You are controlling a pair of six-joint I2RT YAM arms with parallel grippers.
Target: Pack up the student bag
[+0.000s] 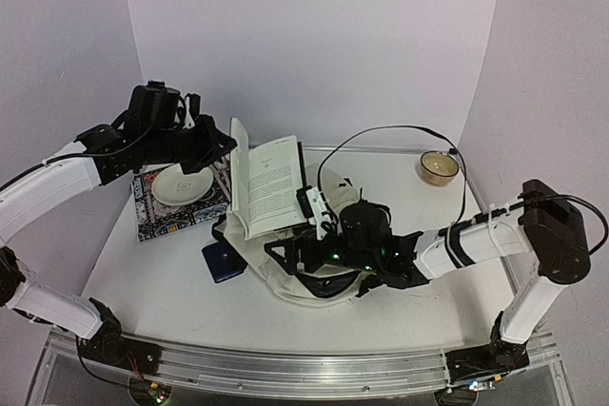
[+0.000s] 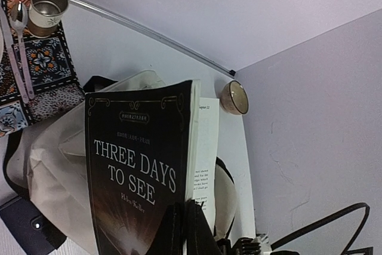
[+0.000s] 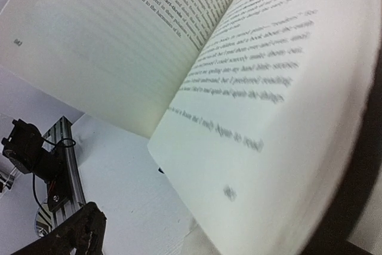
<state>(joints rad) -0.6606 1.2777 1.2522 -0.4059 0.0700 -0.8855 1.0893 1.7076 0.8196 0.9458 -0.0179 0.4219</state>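
My left gripper is shut on the cover of an open book and holds it upright in the air over the left part of the cream student bag. In the left wrist view the black cover reads "Three Days to See", my fingertips pinch its lower edge, and the bag lies below. My right gripper reaches low across the bag, under the book; its jaws are hidden. The right wrist view is filled with the book's pages.
A dark blue flat item lies at the bag's left edge. A patterned mat holds a white plate. A metal cup and a spoon sit at the back. A tan bowl stands back right.
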